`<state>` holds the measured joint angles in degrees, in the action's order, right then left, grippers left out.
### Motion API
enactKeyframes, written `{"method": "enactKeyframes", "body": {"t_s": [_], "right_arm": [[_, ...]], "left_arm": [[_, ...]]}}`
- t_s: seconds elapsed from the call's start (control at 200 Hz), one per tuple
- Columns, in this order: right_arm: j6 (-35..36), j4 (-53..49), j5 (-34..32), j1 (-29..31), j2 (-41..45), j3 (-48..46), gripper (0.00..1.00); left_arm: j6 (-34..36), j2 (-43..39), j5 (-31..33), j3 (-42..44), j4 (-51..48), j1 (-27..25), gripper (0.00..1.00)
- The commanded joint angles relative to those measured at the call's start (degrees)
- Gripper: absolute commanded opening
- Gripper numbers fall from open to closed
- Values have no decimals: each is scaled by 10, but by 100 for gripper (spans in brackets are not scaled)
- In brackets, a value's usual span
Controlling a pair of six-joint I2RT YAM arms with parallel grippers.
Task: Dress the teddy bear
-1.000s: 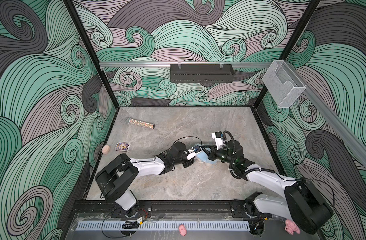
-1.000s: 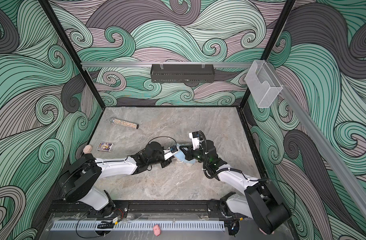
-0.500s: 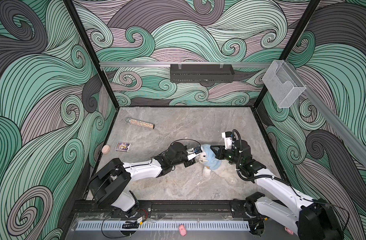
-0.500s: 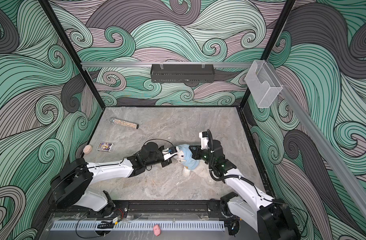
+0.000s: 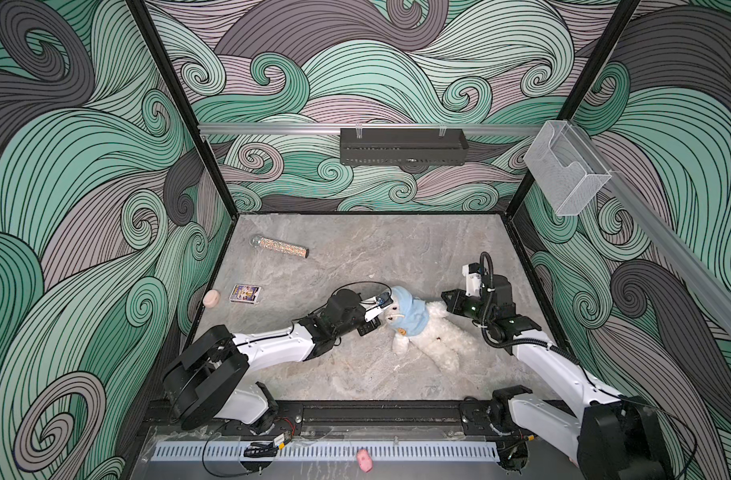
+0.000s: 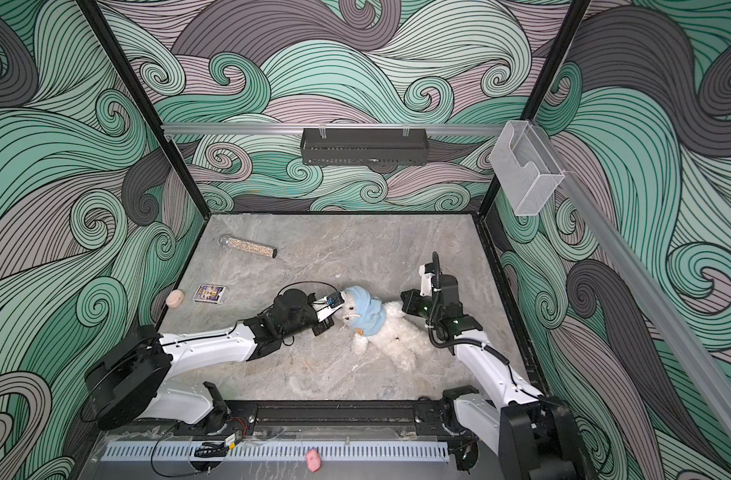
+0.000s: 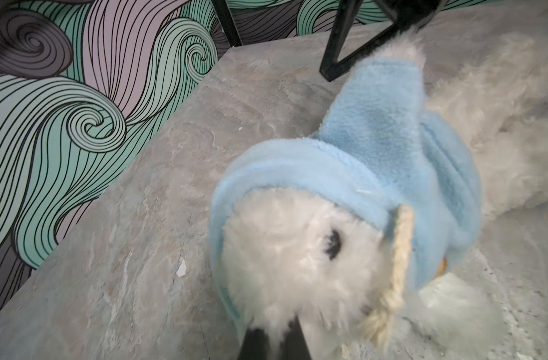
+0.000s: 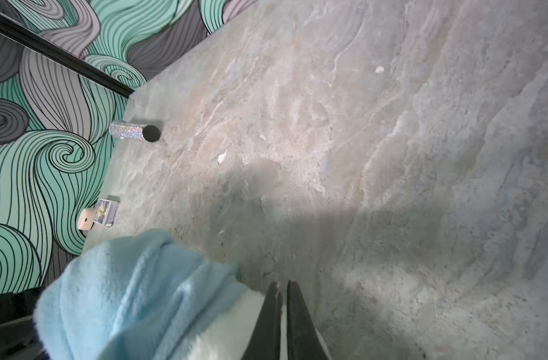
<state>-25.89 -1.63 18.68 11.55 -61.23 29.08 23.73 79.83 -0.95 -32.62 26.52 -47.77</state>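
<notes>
Left claw [image 7: 274,328] clenched on muzzle fur anchors the teddy bear [image 5: 438,332] lying mid-cell on the surface [image 5: 355,266], right claw [image 8: 282,285] clenched on its paw, likely to pull it through the blue hoodie [image 5: 409,316] sleeve.

No readable text is showing anywhere. The small box [image 5: 245,294] lying on the desk [image 5: 380,257] is carrying a colourful printed face too small to read; the orange badge [image 5: 402,331] on the blue hoodie [image 5: 411,316] is blurring out.
</notes>
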Motion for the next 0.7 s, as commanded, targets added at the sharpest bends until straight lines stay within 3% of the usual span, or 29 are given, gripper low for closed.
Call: {"method": "enactKeyframes", "body": {"t_s": [0.0,0.07,0.135,0.235,0.33,0.485,0.69], "right_arm": [[25,-18,9,-1,-15,28,3],[47,10,66,1,-20,36,9],[56,52,107,15,-14,41,21],[97,66,108,60,0,63,41],[136,50,109,103,-9,91,53],[192,-17,95,168,-51,142,65],[235,-66,-3,226,-91,170,67]], "left_arm": [[-17,-25,37,4,-2,6,0],[-15,-33,26,5,-6,6,0],[-9,-33,12,2,-13,6,0],[5,-32,-4,-3,-25,5,0],[13,-30,-11,-13,-38,5,0],[21,-28,-17,-27,-54,5,0],[29,-29,-22,-34,-64,5,0]]}}
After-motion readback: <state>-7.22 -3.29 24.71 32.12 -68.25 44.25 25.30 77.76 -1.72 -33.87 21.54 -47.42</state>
